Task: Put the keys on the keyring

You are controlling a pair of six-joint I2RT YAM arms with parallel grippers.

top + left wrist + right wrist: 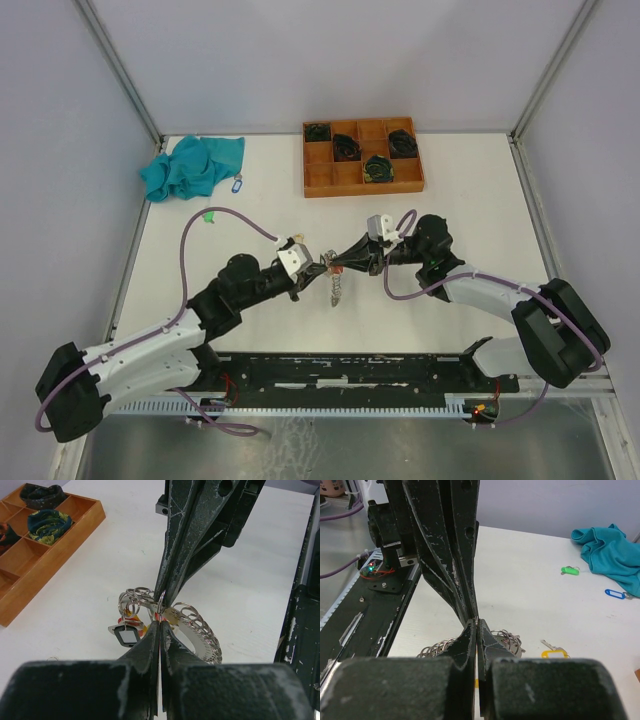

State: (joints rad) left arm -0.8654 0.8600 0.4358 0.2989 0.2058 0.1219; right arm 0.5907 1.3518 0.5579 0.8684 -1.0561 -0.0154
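Left gripper is pinching the keyring, fingers closed tight; right gripper is clamping it from the opposite side, tip to tip; yellow-tagged key is lying just beside the keyring.

bright, even, diffuse light from overhead; the white table carries only faint, soft shadows. the top view is sharp. both wrist views blur along the near bottom edge, and the keyring throws small glints.
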